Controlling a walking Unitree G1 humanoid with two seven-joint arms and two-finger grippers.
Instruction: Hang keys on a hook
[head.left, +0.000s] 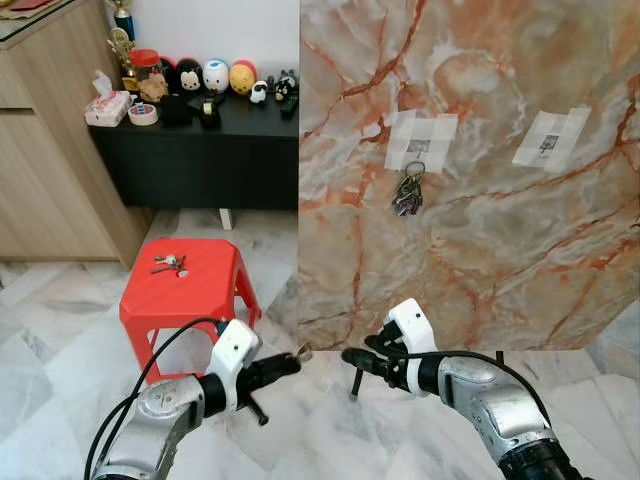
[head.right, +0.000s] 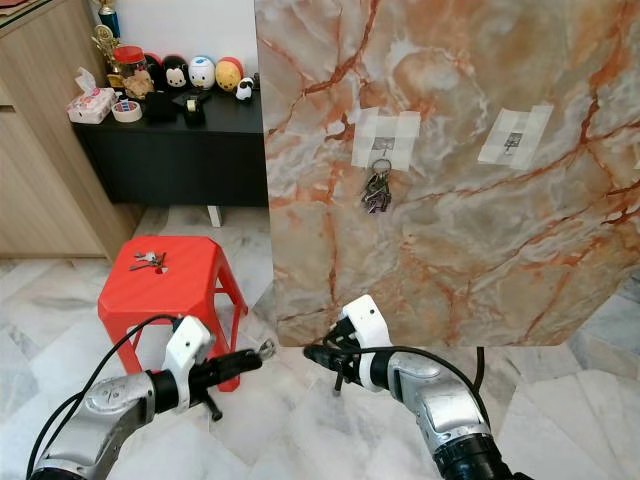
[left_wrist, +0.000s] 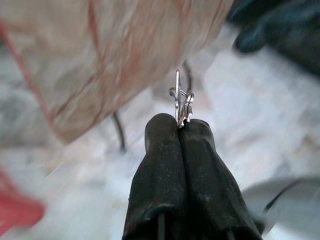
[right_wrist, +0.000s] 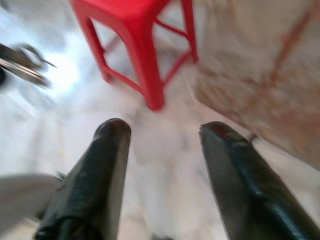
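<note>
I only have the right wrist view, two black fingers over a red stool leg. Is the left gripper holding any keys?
Observer: Yes. The left gripper is shut on a set of keys; the metal sticks out past its fingertips.
Operator: Is either hook already taken?
Observer: One is. A bunch of keys hangs on the left taped hook on the marble panel. The right taped hook is bare.
Operator: Any keys left on the stool?
Observer: One more set lies on top of the red stool.
Operator: Where is my right gripper relative to the left?
Observer: The right gripper is open, low in front of the panel, its tips facing the left gripper's with a gap between.
</note>
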